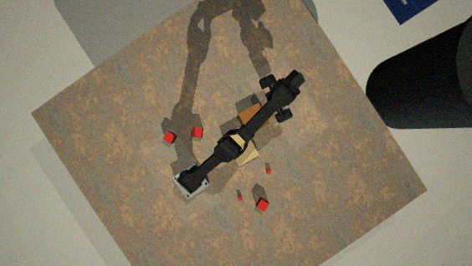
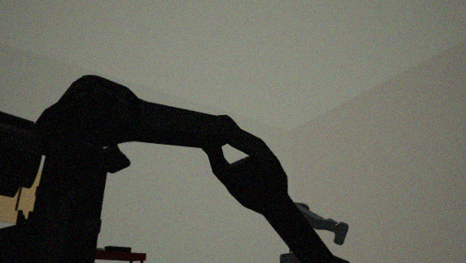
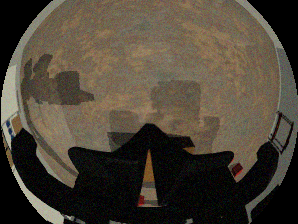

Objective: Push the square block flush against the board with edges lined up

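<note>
In the top view, an orange squarish block (image 1: 250, 113) lies partly under the arm. A pale tan piece (image 1: 248, 155), which looks like the board, lies below and left of it, partly covered by the arm. The arm hides the space between them, so I cannot tell whether they touch or whether edges are even. In the wrist view my gripper (image 3: 149, 127) is shut and empty. An orange surface (image 3: 148, 173) shows behind the fingers. The fingertips are hidden in the top view, and their height over the parts is unclear.
Two red cubes (image 1: 169, 137) (image 1: 197, 132) lie left of the parts. Another red cube (image 1: 262, 205) and two tiny red ones (image 1: 269, 171) (image 1: 239, 197) lie below. The arm's base plate (image 1: 187, 192) stands at lower left. The exterior view shows mainly the dark arm (image 2: 178, 126).
</note>
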### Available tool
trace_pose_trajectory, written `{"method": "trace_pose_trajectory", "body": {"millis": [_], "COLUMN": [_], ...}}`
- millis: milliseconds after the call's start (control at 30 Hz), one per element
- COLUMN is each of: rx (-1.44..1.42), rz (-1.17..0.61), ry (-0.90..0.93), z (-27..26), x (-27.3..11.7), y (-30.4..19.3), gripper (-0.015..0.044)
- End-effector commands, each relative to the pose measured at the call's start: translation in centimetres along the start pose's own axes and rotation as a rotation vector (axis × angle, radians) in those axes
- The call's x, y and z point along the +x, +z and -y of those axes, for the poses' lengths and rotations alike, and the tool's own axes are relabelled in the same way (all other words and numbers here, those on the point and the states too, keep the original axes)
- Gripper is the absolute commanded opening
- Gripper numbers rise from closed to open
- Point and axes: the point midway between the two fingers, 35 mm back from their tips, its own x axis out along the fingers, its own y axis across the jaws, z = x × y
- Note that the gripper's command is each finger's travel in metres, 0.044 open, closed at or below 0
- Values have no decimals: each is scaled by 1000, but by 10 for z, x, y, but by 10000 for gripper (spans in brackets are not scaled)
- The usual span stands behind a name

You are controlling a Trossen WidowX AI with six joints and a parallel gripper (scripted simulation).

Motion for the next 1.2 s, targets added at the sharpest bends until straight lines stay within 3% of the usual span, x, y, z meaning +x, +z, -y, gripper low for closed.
{"method": "trace_pose_trajectory", "body": {"millis": [0,233,400,1167], "rx": [-35,-62,-62,-62], "rz": [-9,-17,-16,-17], "ry": [0,-1,-3,-2], "z": [16,27,27,27], "x": [-3,0,51,50], "y": [-13,-24,-24,-33], "gripper": [0,0,0,0]}}
